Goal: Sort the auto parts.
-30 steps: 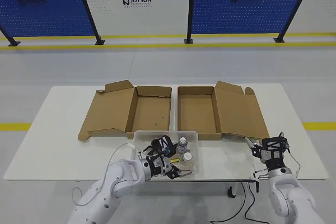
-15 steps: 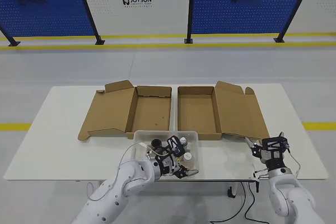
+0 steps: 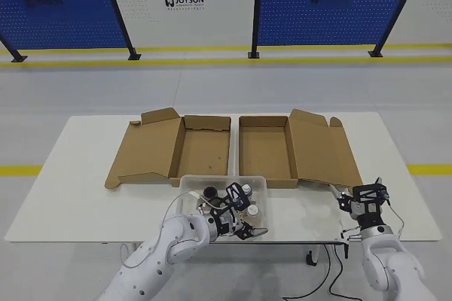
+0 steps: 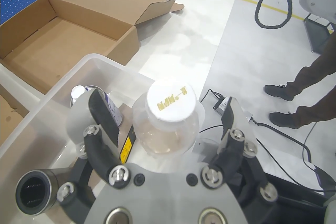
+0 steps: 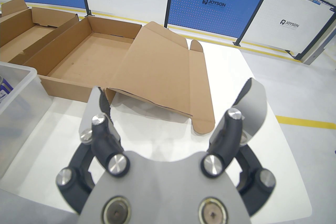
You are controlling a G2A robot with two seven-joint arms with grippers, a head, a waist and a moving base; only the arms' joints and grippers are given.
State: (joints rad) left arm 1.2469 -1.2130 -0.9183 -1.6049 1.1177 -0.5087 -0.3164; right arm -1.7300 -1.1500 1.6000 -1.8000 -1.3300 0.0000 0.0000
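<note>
Jaws of my left gripper [image 4: 163, 99] stand wide astride the upright white-capped clear plastic bottle [image 4: 165, 130]; right gripper [image 5: 174, 86] spread, distant.

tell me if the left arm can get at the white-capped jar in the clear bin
Likely yes. The left pincer is open, a finger on each side of the white-capped jar, nothing between them. The spray can and a wall of the clear bin stand close by.
</note>
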